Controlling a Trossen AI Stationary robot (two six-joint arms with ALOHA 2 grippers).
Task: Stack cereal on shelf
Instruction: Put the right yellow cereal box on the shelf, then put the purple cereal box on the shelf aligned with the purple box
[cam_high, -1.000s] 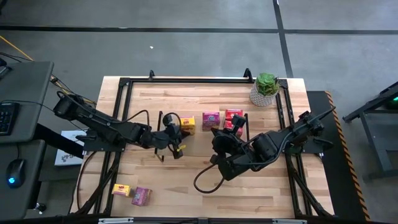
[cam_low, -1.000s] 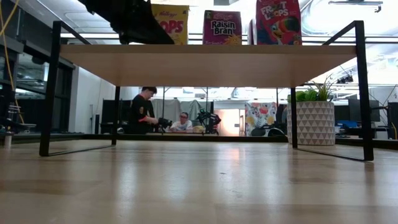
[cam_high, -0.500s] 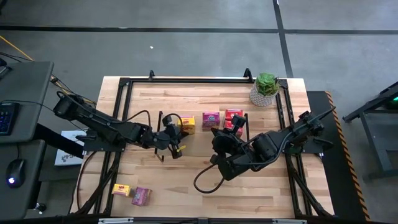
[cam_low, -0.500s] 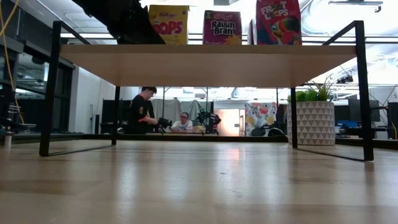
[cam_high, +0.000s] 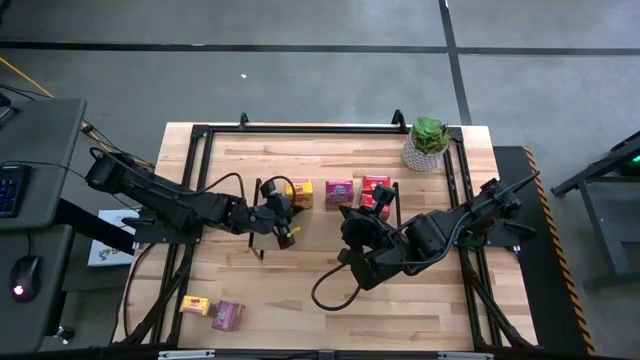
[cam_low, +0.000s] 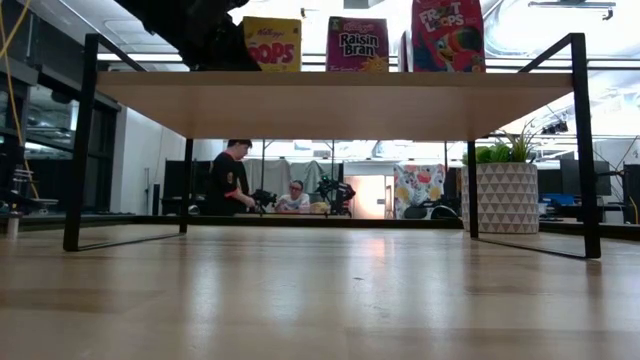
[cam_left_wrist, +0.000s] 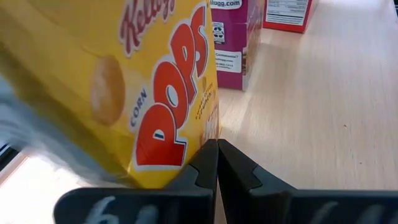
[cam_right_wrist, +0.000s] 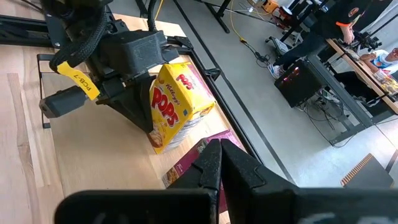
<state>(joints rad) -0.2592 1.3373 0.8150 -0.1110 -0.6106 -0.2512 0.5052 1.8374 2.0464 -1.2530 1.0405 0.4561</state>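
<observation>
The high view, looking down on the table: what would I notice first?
Probably the row of bright little cereal boxes on the shelf: a yellow box, a pink box and a red box. The left gripper, shut, is right up against the yellow box, while the right gripper, also shut, waits near the red one. A green potted plant sits at the far right corner.
</observation>
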